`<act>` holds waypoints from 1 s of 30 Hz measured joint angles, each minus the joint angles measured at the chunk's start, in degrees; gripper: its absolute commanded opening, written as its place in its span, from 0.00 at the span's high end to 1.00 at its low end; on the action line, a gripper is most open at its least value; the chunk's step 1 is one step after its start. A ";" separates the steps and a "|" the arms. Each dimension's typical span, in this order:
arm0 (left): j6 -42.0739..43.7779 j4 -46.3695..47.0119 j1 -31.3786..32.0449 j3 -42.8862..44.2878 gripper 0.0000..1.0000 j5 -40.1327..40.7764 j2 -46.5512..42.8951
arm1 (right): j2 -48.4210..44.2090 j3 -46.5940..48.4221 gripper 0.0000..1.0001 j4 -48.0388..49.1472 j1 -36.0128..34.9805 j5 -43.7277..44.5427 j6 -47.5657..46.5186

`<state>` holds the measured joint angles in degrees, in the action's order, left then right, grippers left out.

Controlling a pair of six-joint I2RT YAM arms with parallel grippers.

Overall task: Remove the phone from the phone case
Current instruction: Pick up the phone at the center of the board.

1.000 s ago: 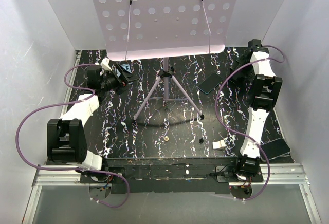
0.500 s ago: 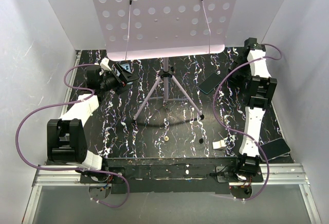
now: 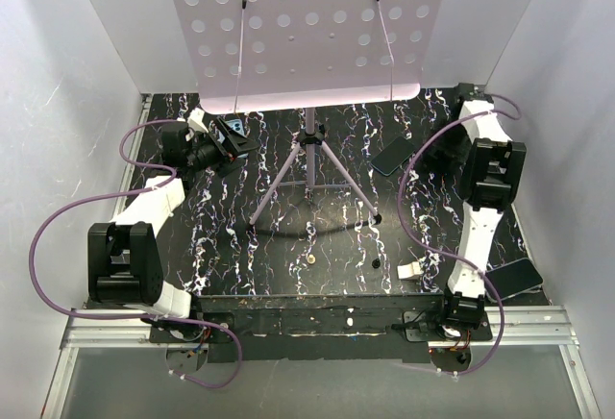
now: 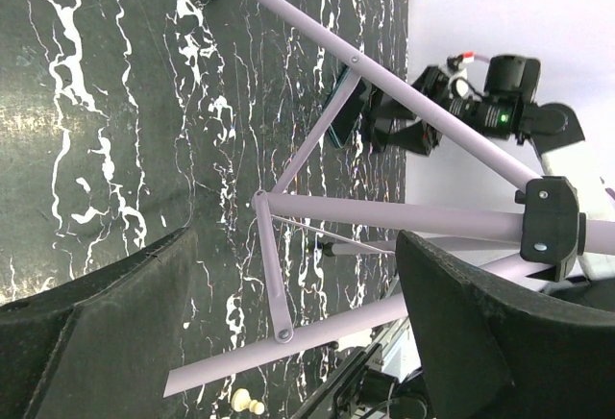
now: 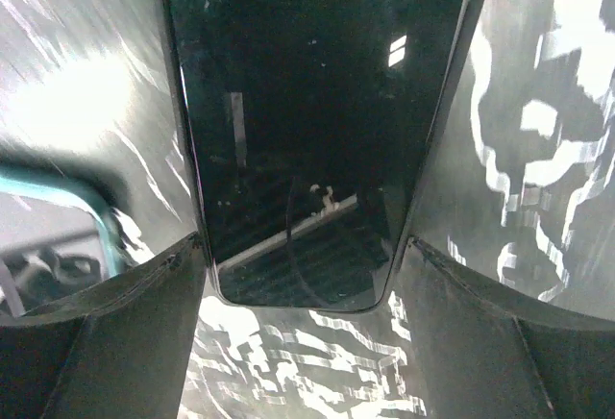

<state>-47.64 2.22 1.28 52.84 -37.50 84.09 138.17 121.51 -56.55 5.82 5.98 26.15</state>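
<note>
Right of the tripod (image 3: pixel 309 164) the right gripper (image 5: pixel 300 246) straddles the phone (image 5: pixel 298 121), jaws closed on its side edges, and I'd say opening comes next; the left gripper (image 4: pixel 296 236) gapes empty.

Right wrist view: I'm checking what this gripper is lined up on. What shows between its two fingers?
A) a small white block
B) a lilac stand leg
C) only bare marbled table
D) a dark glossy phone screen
D: the phone, a dark glossy slab with rounded corners, fills the gap between the fingers of the right gripper.
</note>
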 measured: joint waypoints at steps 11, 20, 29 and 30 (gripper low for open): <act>-1.49 2.78 0.00 -2.23 0.16 -1.25 0.00 | -16.35 -28.35 0.14 -0.04 -1.99 -3.30 -3.08; -1.42 2.99 0.00 -2.49 0.15 -1.38 0.00 | -8.74 -15.67 0.12 -3.19 -0.94 -2.84 -4.11; -1.42 3.02 0.00 -2.49 0.14 -1.51 0.00 | -5.62 -10.88 0.22 -4.96 -0.07 -3.39 -5.18; -1.44 3.02 0.00 -2.51 0.15 -1.51 0.00 | -5.44 -10.62 0.27 -5.18 -0.11 -3.39 -5.42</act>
<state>-49.08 5.23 1.28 50.33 -39.00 84.09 132.73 110.89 -61.73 5.72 2.59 20.73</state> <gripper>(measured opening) 0.862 0.845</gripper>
